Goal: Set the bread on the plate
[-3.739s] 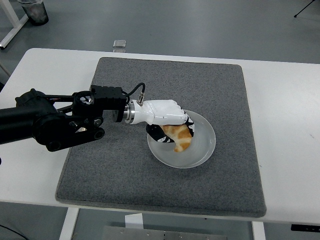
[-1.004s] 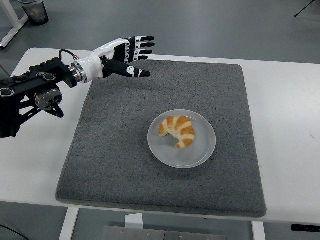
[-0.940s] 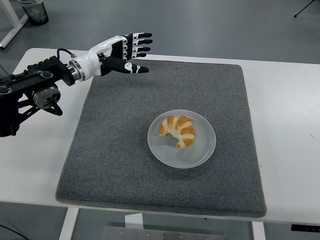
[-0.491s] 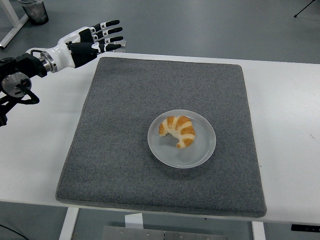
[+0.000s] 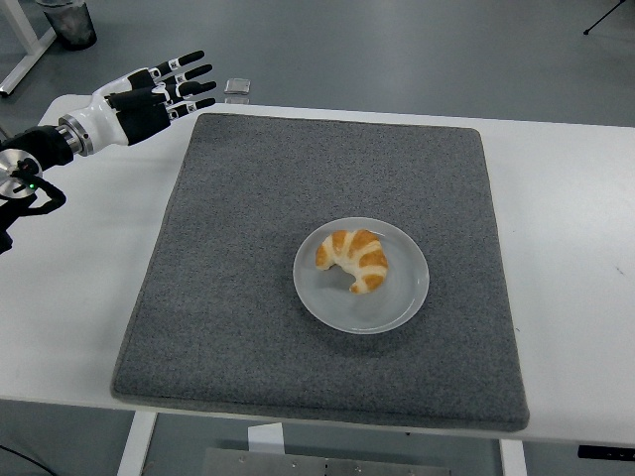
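Observation:
A golden croissant point(image 5: 353, 258) lies on the round grey plate point(image 5: 401, 297), which sits in the middle of the dark grey mat point(image 5: 248, 278). My left hand point(image 5: 159, 89) hovers over the table's far left corner, well away from the plate, with its fingers spread and nothing in them. The right arm does not show in the head view.
The white table point(image 5: 566, 218) shows around the mat on all sides but the near one. A small clear object point(image 5: 236, 86) lies on the floor just beyond the table's far edge. A dark bin point(image 5: 67, 22) stands on the floor at the top left.
My left hand let go of the croissant on the plate, then pulled back up and to the left, from over the plate to just beyond the mat's far left corner.

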